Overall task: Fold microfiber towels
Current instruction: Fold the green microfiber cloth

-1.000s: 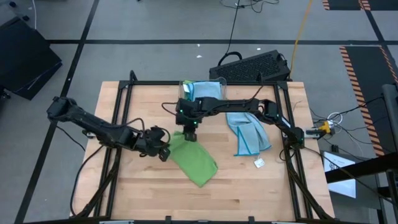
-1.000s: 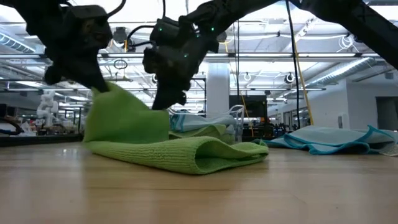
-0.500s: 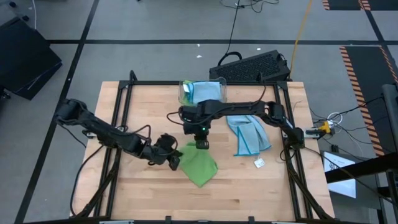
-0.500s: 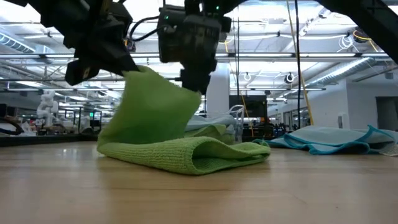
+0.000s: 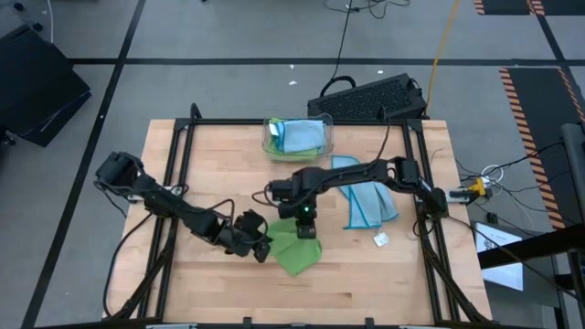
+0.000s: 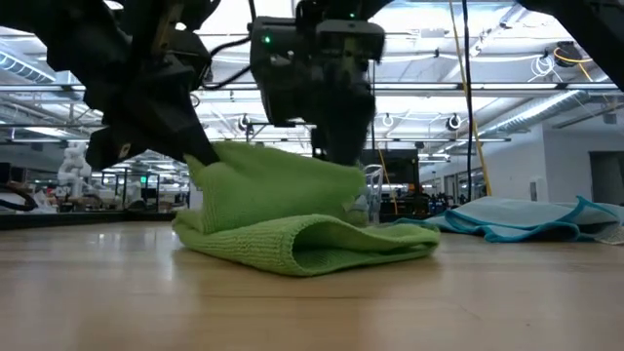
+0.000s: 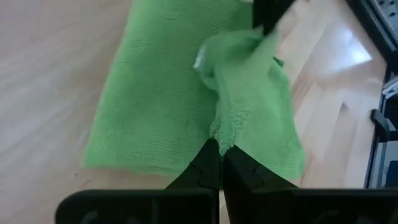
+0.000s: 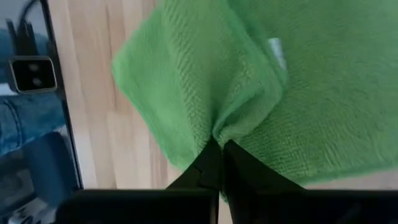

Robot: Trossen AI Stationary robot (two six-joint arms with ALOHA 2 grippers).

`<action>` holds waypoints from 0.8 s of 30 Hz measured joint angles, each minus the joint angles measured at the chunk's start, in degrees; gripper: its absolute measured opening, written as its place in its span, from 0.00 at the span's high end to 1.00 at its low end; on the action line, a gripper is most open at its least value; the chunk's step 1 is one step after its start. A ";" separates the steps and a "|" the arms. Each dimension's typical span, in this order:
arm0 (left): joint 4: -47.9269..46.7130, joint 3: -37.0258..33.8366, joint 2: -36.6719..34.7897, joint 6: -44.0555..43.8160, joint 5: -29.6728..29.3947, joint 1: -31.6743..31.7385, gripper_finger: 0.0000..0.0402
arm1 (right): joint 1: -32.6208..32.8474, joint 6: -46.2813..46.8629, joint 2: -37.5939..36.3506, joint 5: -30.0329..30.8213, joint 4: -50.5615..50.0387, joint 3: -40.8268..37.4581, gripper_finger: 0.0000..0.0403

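A lime green microfiber towel (image 5: 297, 251) lies half folded near the table's middle front, its lower layer and rounded fold (image 6: 312, 244) resting on the wood. My left gripper (image 5: 261, 247) is shut on its raised upper layer at the left. My right gripper (image 5: 307, 228) is shut on the same layer at the far right. A light blue towel (image 5: 366, 196) lies crumpled on the table to the right. My left gripper pinches a corner of the green towel's upper layer (image 7: 221, 132) between its two fingers, slanting down from the table's left. That corner is lifted and the cloth sags slack between the two grippers. My right gripper pinches the other raised corner (image 8: 220, 133) between its two fingers, slanting down from the table's right. A white tag (image 8: 277, 50) shows close by. The layer hangs over the part on the table (image 6: 292, 190).
A clear bin (image 5: 297, 135) holding blue and green towels stands at the table's far edge. A small white scrap (image 5: 381, 239) lies near the right edge. A black frame (image 5: 174, 164) runs around the table. Bare wood lies along the near edge.
Both grippers, staying shut, have gone toward the table's near edge and a little rightward and down. They carried the green towel's raised edge over the part on the table. The towel's near end has stayed put, so the towel is now folded over and shorter.
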 joint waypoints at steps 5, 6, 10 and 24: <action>3.13 0.00 -0.08 0.09 0.00 0.07 0.99 | 1.28 -1.20 0.00 -0.19 0.24 -4.40 0.99; 4.40 0.00 -0.08 0.42 0.04 -0.04 0.99 | 1.27 -1.29 0.00 -0.37 0.17 -4.96 0.99; 8.91 0.00 1.35 0.64 -0.09 -0.01 0.99 | 1.04 -1.36 -0.02 -1.96 -0.25 -6.18 0.99; 11.92 0.00 4.66 -1.37 0.43 -1.16 0.99 | 3.23 0.76 -0.01 -8.16 1.01 -6.45 0.96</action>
